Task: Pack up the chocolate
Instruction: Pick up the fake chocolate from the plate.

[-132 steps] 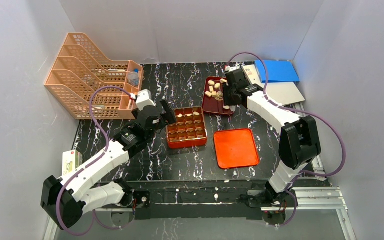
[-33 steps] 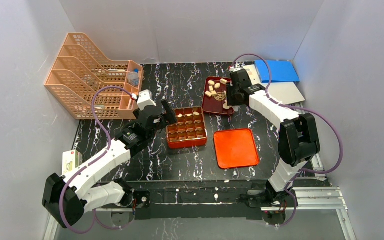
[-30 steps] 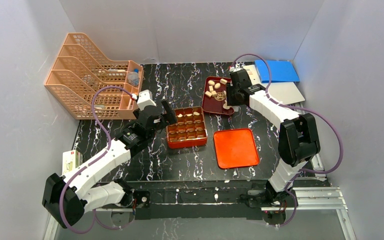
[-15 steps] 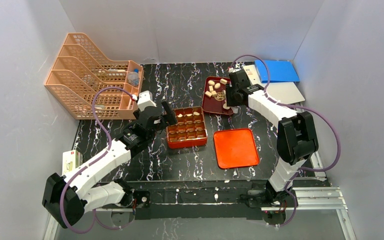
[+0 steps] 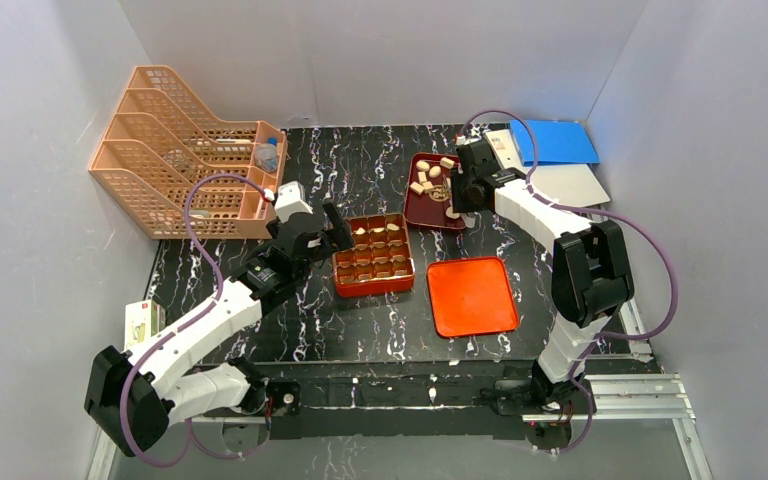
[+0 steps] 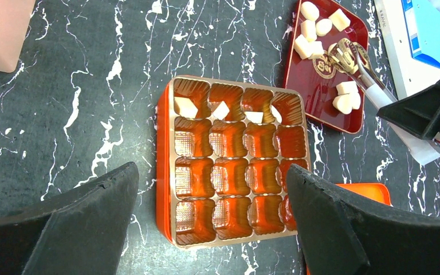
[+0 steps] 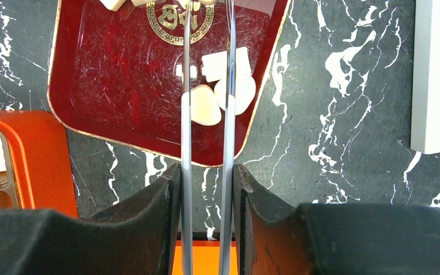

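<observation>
Looking down from the top view, the compartmented box (image 5: 373, 256) sits mid-table with pale pieces only in its far row, while most of the chocolate (image 5: 434, 172) lies in the dark red tray (image 5: 423, 213) just beyond its far right corner; the orange lid (image 5: 472, 296) lies flat to the near right, apart from the box. The left gripper (image 5: 328, 228) hovers at the box's left edge, and the right gripper (image 5: 463, 185) reaches over the tray. In the left wrist view, this gripper's jaws are spread wide and hold nothing; four far compartments each hold a piece, the other rows look empty, and tongs (image 6: 352, 60) hang over the tray. In the right wrist view, the jaws are clamped on the tongs' two metal arms, with loose pieces beneath; whether the tips pinch one I cannot tell. Packing looks about a quarter done, and the lid is not yet on.
</observation>
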`<action>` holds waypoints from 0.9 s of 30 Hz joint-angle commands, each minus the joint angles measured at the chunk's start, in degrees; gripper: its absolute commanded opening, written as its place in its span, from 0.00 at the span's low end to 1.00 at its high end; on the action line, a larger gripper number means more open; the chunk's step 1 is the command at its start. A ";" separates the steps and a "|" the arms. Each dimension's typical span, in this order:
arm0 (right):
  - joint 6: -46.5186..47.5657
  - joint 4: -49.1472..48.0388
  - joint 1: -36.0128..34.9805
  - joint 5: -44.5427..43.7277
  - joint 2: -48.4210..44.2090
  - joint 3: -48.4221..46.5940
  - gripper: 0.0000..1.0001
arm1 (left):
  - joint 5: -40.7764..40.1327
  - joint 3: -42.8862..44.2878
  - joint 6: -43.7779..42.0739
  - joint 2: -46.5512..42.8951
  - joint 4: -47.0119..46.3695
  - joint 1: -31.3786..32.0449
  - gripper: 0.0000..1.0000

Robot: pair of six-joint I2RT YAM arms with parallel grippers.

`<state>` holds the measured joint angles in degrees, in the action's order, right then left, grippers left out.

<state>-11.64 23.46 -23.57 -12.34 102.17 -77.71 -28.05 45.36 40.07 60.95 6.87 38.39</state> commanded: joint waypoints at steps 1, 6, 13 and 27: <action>0.26 -1.22 0.29 -1.18 -0.32 -2.76 0.09 | -0.94 0.08 -0.12 -1.01 0.24 -0.42 0.98; 0.13 -1.09 0.29 -1.25 -1.41 -2.91 0.01 | -1.04 0.16 0.08 -1.42 0.55 -0.35 0.98; 0.04 -0.76 0.31 -1.00 -2.53 -3.52 0.01 | -1.25 0.29 0.09 -1.98 1.03 -0.34 0.98; 0.07 -0.39 0.29 -1.02 -4.76 -4.28 0.01 | -1.26 0.34 0.13 -2.24 1.04 -0.40 0.98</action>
<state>-11.70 23.94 -23.57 -12.53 101.10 -78.78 -28.08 45.36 40.07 60.20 7.14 38.35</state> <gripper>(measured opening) 0.417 0.978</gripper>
